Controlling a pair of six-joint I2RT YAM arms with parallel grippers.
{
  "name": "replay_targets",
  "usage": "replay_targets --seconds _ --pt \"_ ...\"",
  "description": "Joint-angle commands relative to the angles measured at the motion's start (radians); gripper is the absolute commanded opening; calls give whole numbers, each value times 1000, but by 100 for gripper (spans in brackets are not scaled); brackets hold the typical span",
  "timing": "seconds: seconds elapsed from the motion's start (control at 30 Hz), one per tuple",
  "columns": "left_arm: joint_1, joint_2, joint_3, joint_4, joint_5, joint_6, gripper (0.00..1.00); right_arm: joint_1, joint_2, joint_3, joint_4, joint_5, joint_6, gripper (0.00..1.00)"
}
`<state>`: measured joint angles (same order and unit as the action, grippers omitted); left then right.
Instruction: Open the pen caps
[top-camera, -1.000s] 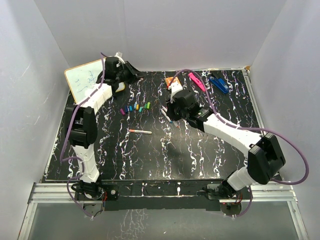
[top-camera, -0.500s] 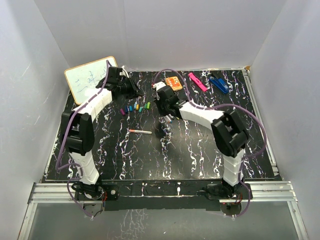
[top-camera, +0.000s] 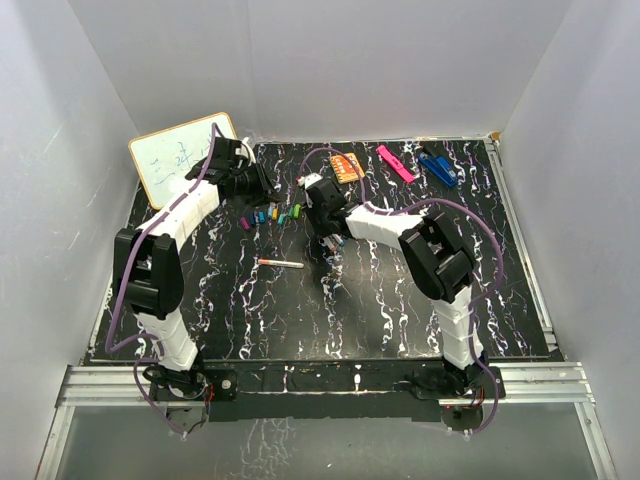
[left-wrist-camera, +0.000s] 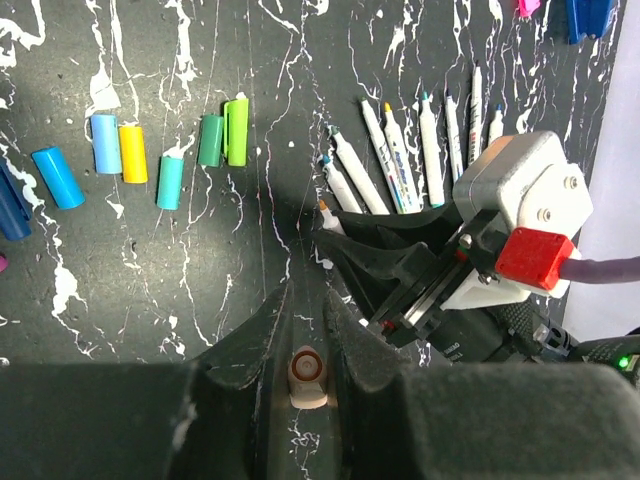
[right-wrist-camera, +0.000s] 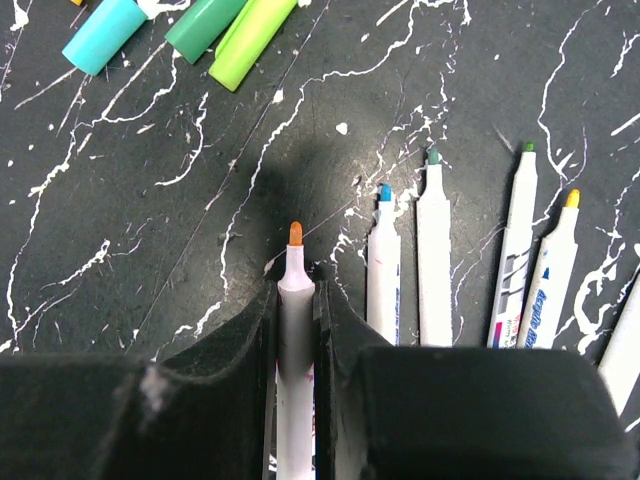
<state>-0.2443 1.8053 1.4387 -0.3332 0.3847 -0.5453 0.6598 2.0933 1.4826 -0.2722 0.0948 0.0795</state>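
Several loose caps (left-wrist-camera: 170, 182) lie in a row on the desk (left-wrist-camera: 200, 280), with bare-tipped pens (left-wrist-camera: 397, 160) to their right. The right gripper (right-wrist-camera: 296, 278) is clamped on an orange-tipped pen (right-wrist-camera: 296, 340), cap off. The left gripper (left-wrist-camera: 308, 312) is clamped on a small pale cap (left-wrist-camera: 307, 375). One lone pen (top-camera: 281, 263) lies nearer, seemingly still capped.

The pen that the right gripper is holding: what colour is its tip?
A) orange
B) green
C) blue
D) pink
A: in the right wrist view, the pen clamped in the right gripper pokes out with a bare orange tip; the blue and green tips belong to pens lying on the table beside it.
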Motion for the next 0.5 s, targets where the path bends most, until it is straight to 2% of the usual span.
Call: replay_targets --seconds 0.0,0.23,0.37,0.47 --pt "2 -9 -6 -41 19 32 0 -5 17 65 70 -5 -16 0" --pt "-3 22 -11 -68 7 60 0 -7 49 91 71 -18 -17 0" --pt "-4 22 -23 -86 -23 79 0 -10 58 98 71 -30 -13 5" --pt "-5 24 -30 -103 -51 97 0 -12 62 105 72 -38 -13 13"
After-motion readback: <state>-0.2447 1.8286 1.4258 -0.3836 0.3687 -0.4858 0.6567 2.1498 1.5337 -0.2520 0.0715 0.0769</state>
